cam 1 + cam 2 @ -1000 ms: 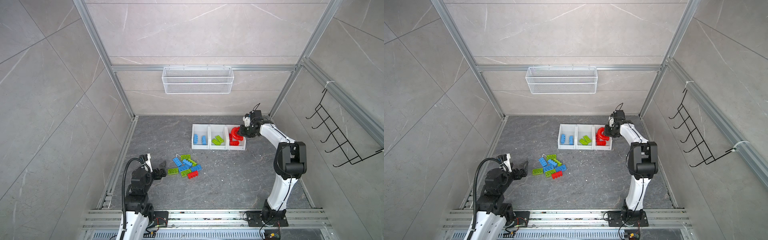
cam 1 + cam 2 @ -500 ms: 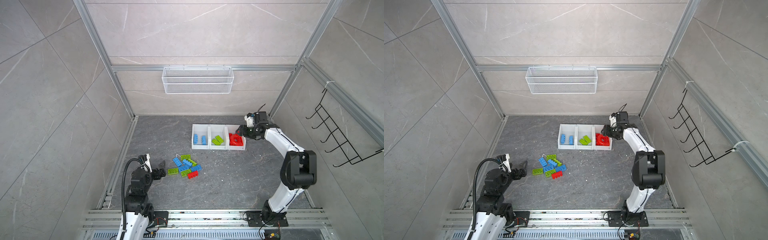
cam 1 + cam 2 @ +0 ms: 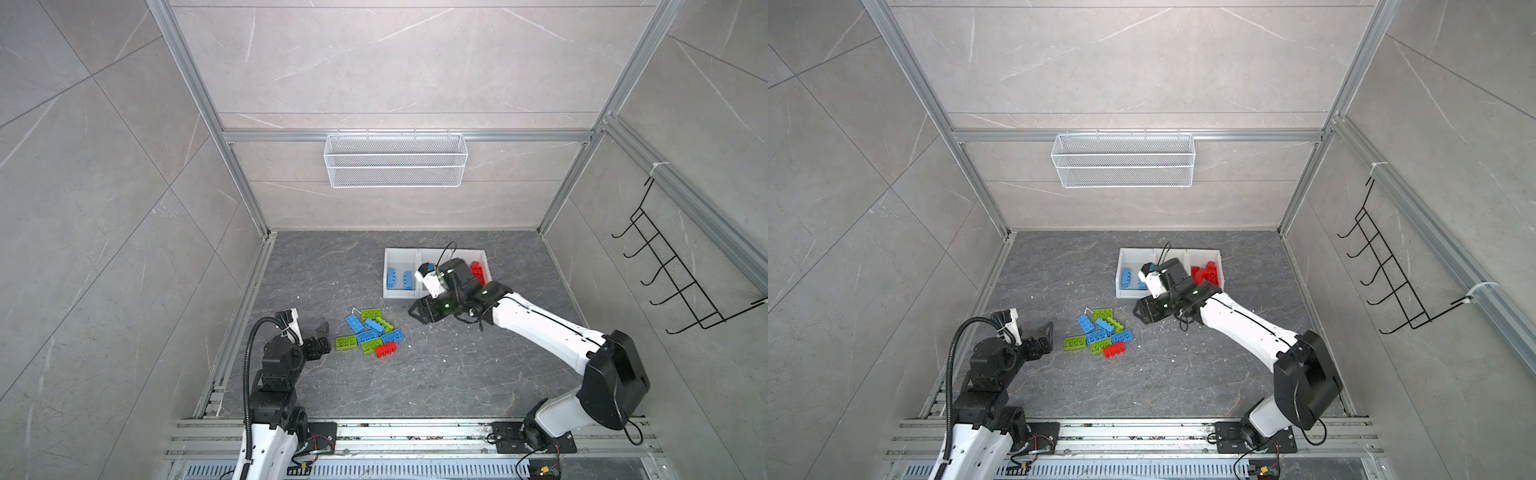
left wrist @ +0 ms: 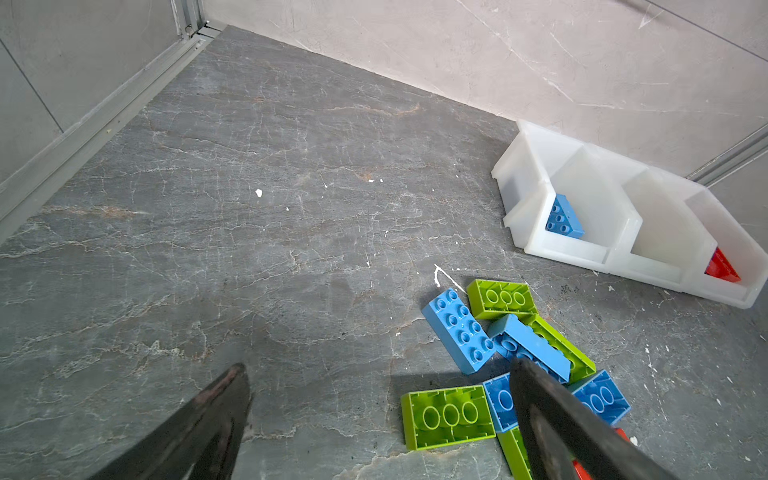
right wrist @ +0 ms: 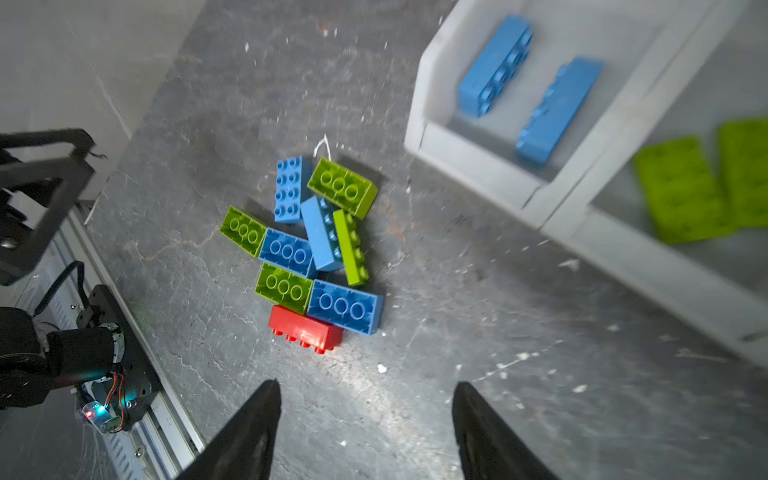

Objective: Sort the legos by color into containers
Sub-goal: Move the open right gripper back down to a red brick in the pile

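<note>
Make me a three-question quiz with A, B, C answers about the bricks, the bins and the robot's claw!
1. Where do the two sorted blue bricks lie? A. middle bin B. left-end bin C. right-end bin
2. How many red bricks are in the floor pile? A. one B. three C. five
3. How is the right gripper? A. shut on a red brick B. shut on a green brick C. open and empty
Answers: 1 B, both show in the row's left-end bin. 2 A, just one lies at the pile's edge. 3 C, its fingers stand apart over bare floor.
</note>
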